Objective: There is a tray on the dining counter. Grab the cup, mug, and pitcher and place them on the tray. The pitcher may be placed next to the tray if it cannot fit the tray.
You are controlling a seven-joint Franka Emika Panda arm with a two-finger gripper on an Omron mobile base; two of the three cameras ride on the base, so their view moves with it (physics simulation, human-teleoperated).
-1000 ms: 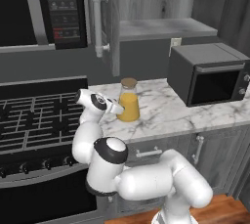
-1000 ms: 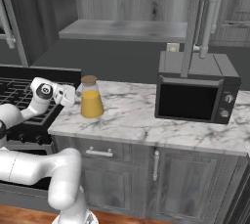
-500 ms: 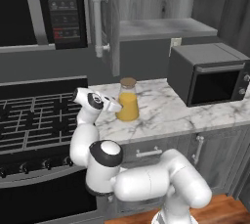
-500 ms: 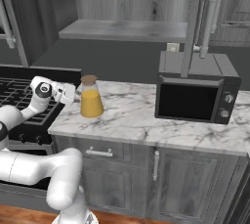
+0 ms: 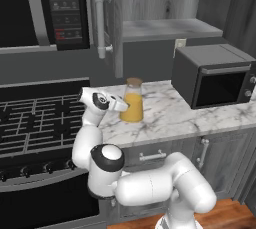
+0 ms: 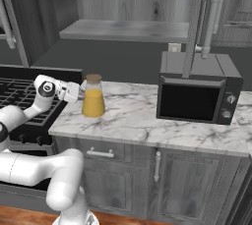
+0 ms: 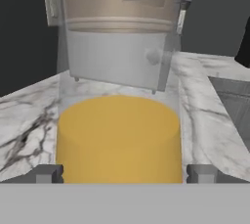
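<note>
- Gripper (image 5: pixel 124 107), centre-left of the left base view, has edged rightward in the frame over the last second and now sits against the left flank of the pitcher (image 5: pixel 132 101); in that view's earlier pictures the hand already overlapped the glass
- Jaws stand wide apart: in the hand view one dark fingertip (image 7: pixel 48 174) rises at lower left and the other at lower right, with the orange-filled body of the pitcher between them, already gripped
- Pitcher stands upright on the marble counter (image 6: pixel 142 116) just right of the stove (image 5: pixel 35 123), at centre-left of the right base view (image 6: pixel 92 96), its cork-brown lid on top; the microwave (image 6: pixel 199 89) sits well apart at centre-right
- Meaning for the task, as a judgement: the approach to the pitcher looks complete, so lifting and moving the glass is the step in hand; carrying it to the tray lies ahead
- Arm pose: the arm rises from the bottom of the left base view, elbow folded at lower centre, forearm climbing steeply, wrist turned so the hand points level toward the right of the frame at mid-height of the pitcher
</note>
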